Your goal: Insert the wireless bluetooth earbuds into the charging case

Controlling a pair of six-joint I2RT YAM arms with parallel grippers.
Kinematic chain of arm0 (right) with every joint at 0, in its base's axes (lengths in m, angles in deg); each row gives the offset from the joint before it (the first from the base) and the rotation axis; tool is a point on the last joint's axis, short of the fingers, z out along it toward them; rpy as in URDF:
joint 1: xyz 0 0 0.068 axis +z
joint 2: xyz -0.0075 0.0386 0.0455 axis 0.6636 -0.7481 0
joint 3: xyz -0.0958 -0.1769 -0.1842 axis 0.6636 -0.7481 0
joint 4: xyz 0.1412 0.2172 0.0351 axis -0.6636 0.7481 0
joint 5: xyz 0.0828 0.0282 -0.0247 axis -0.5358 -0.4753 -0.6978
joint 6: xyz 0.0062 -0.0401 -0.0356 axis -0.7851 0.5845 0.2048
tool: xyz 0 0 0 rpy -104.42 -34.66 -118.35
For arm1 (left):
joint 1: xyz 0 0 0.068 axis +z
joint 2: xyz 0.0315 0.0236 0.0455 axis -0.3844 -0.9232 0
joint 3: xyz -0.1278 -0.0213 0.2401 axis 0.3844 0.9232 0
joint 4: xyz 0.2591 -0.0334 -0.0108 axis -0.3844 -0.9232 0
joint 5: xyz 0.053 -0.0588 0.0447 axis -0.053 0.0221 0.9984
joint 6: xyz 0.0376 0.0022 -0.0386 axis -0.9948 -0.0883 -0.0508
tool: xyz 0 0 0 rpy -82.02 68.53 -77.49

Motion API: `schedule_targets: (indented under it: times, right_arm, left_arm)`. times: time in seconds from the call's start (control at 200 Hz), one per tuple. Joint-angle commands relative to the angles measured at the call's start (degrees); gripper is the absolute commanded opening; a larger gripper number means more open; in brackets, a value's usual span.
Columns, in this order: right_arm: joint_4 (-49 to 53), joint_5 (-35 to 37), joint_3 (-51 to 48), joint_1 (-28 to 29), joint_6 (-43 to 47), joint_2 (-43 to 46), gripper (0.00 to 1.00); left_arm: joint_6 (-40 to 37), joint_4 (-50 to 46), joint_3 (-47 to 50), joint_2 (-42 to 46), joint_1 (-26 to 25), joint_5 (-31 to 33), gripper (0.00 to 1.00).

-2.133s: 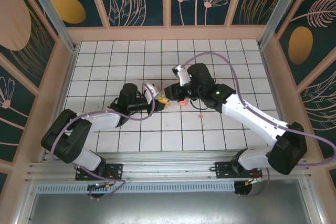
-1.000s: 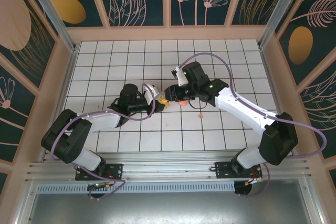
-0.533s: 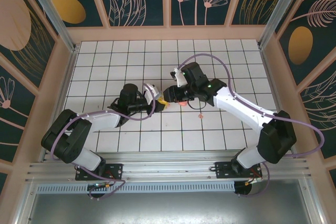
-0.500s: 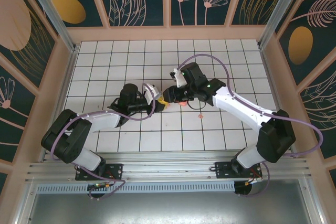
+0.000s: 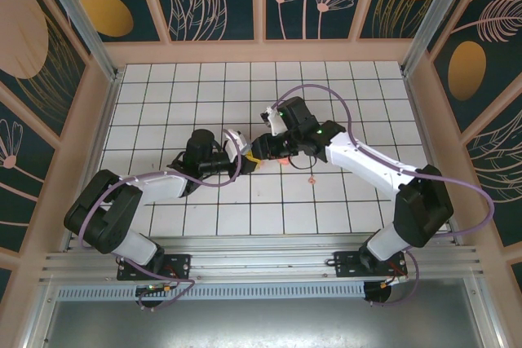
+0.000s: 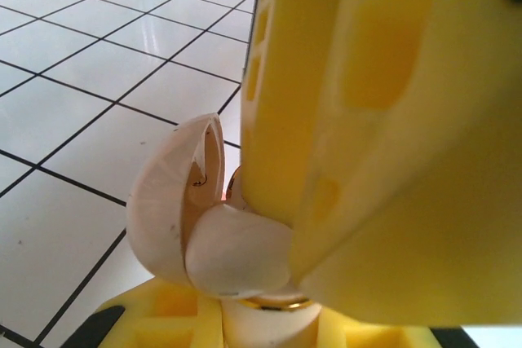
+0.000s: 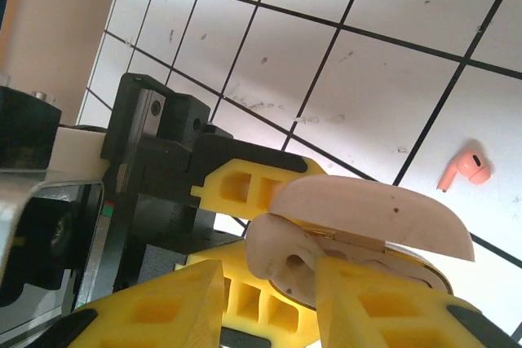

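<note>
The left claw [image 5: 249, 160] is clamped on the open charging case [image 7: 371, 219] near the middle of the table [image 5: 163, 95]. The right claw [image 7: 269, 283] stands slightly parted at the case's mouth, and whether it grips anything cannot be told. A loose earbud [image 7: 465, 170] lies near; seating it well likely needs the stem lined up with its socket and the case kept steady.

1. In the right wrist view, the fingers of the right gripper [image 7: 269, 279] are running off the bottom edge and covering the underside of the charging case [image 7: 367, 218]; nothing is showing whether they are pinching it.
2. In the left wrist view, a blurred yellow finger [image 6: 383, 120] is blocking the case's right half.
3. From above, the right gripper and the left gripper [image 5: 246, 160] are covering the case, and the earbud [image 5: 282, 161] beside them is appearing as a speck, its pose unreadable.
</note>
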Motion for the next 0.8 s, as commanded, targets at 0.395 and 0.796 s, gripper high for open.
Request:
schedule_targets:
  times: [0.395,0.796]
  right_arm:
    - [-0.2,0.5,2.4,0.5,1.5,-2.0,0.27]
    - [-1.7,2.1,0.5,0.2,1.0,1.0,0.18]
  left_arm:
    - [0.1,2.3,-1.4,0.3,-0.4,-1.7,0.18]
    - [0.4,2.7,-0.7,0.4,-0.4,-1.2,0.18]
